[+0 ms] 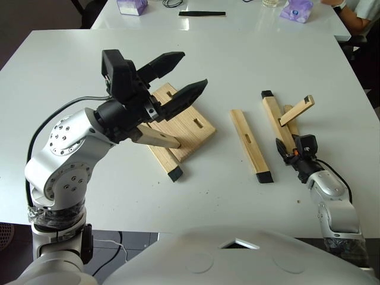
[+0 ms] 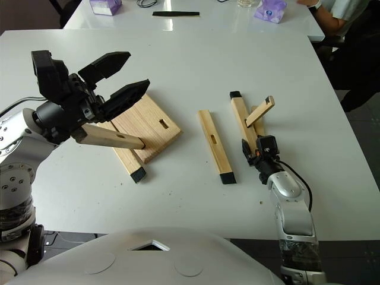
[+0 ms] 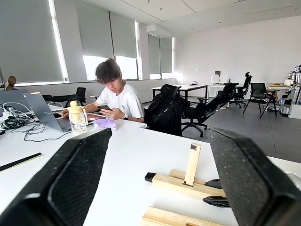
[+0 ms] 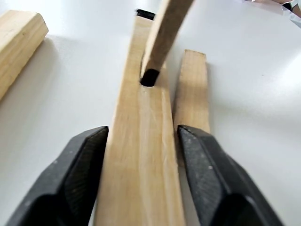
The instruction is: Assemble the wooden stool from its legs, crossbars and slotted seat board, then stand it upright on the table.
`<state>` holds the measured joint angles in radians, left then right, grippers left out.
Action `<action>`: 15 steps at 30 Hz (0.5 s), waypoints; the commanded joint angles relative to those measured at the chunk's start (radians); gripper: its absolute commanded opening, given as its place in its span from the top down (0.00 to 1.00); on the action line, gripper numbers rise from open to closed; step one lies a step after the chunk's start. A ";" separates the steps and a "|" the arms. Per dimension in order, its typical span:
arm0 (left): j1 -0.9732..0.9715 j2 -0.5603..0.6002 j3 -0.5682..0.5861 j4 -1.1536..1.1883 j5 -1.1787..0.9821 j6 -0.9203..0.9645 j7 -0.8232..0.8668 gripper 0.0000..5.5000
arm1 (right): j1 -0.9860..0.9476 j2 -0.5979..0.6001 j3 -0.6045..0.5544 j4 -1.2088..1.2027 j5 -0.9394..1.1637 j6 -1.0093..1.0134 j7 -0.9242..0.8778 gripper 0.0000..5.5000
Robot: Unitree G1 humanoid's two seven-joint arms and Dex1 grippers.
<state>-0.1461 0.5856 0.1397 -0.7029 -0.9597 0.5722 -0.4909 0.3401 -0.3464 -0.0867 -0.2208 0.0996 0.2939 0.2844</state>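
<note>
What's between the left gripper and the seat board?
A wooden bar juts out under the open left gripper, crossing the seat board's near-left edge. The board's slotted middle looks unobstructed from above.

- bench (image 1: 249, 65): plain white.
- slotted seat board (image 1: 193, 127): pale wood with a streaky, darker grain.
- leg (image 1: 252, 144): light wood with a black cap on its near end.
- left hand (image 2: 138, 69): matt black.
- right hand (image 4: 143, 131): black.
</note>
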 commanded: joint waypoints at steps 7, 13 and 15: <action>0.031 0.007 -0.005 0.009 0.016 0.026 0.018 0.31 | 0.034 -0.024 0.002 0.031 0.001 0.021 0.030 0.62; 0.023 0.016 0.023 0.004 0.003 0.028 0.026 0.31 | -0.107 -0.129 -0.044 0.004 0.096 -0.015 0.198 0.63; 0.010 0.022 0.038 0.012 0.002 0.026 0.027 0.31 | -0.180 -0.172 -0.078 0.015 0.150 0.014 0.258 0.64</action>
<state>-0.1321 0.5864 0.1622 -0.7072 -0.9580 0.5776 -0.4745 0.2529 -0.4631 -0.1203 -0.2077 0.1961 0.2837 0.4871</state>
